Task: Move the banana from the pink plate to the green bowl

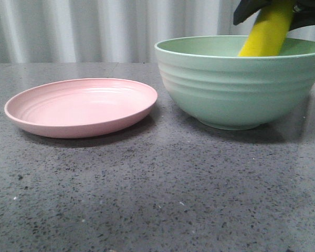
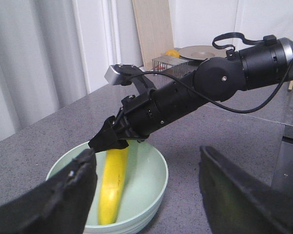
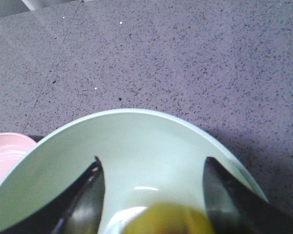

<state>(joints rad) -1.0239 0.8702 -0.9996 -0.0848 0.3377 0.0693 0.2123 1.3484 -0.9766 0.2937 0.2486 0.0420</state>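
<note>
The right gripper [image 2: 109,138] is closed on the upper end of the banana [image 1: 268,32], which is held steeply tilted with its lower part inside the green bowl [image 1: 236,86]. The left gripper [image 2: 146,195] is seen spread wide and empty — only its dark matte fingers [image 2: 63,195] are in view. The banana is glossy, plump and bright yellow; its ends are hidden or cut off. The bowl is matte mint-green with horizontal ridges. Beside it, the pink plate [image 1: 81,107] — shallow, with faint rings — lies bare on the speckled grey tabletop [image 1: 157,199].
</note>
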